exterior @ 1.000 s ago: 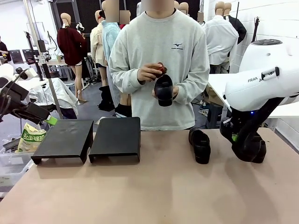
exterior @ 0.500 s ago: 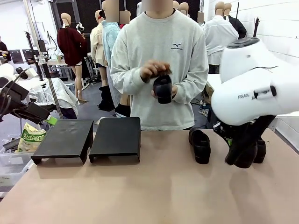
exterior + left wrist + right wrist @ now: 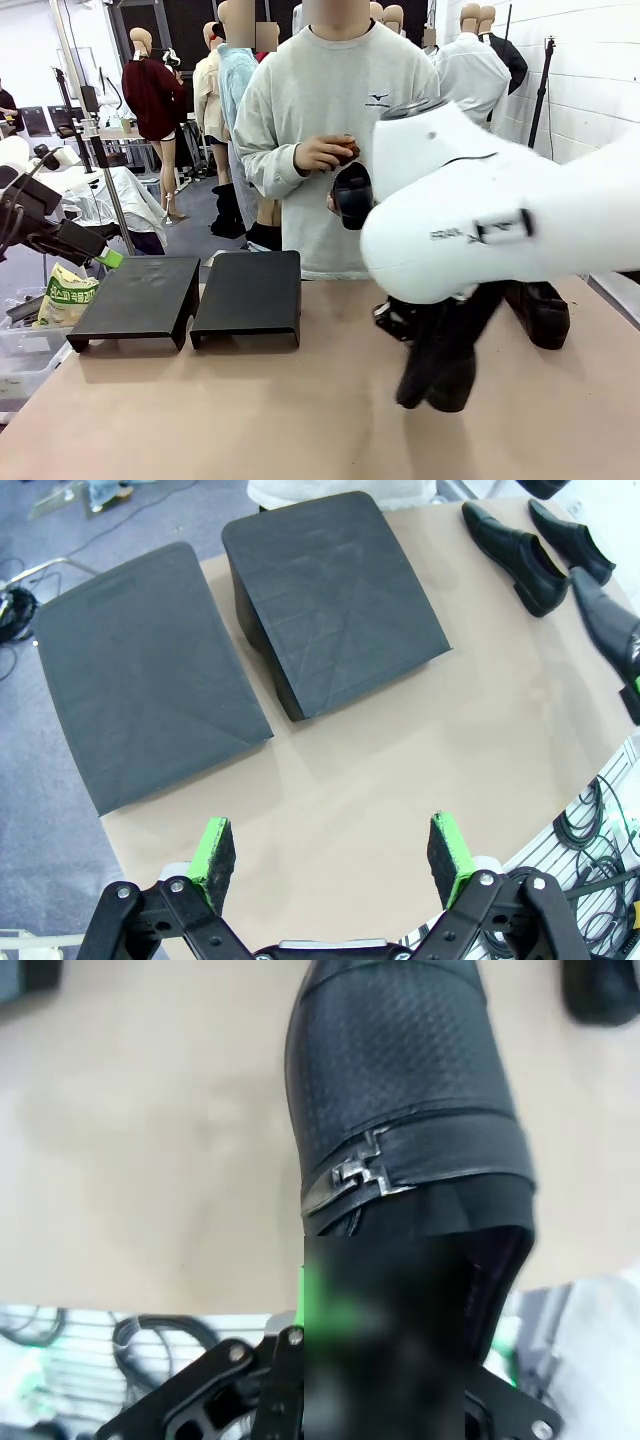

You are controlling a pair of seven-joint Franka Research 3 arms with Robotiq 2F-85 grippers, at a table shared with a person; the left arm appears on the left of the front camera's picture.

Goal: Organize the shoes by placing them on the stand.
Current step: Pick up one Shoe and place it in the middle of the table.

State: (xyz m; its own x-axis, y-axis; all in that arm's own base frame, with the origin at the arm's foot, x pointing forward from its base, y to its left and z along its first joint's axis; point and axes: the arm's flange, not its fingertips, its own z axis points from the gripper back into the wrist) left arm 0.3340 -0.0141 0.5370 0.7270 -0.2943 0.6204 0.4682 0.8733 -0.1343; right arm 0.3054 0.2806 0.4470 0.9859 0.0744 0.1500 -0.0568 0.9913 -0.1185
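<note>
Black glossy buckled shoe (image 3: 400, 1090), likely light but slippery: right gripper (image 3: 400, 1350) clamped its 6 o'clock collar; left gripper (image 3: 335, 855) gaped empty.

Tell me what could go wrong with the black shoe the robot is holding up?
The right claw pinches the shoe only at its heel end, so the hanging shoe might swing or slip out. The arm also looks close to the person's hand holding another shoe, so it might bump them.
</note>
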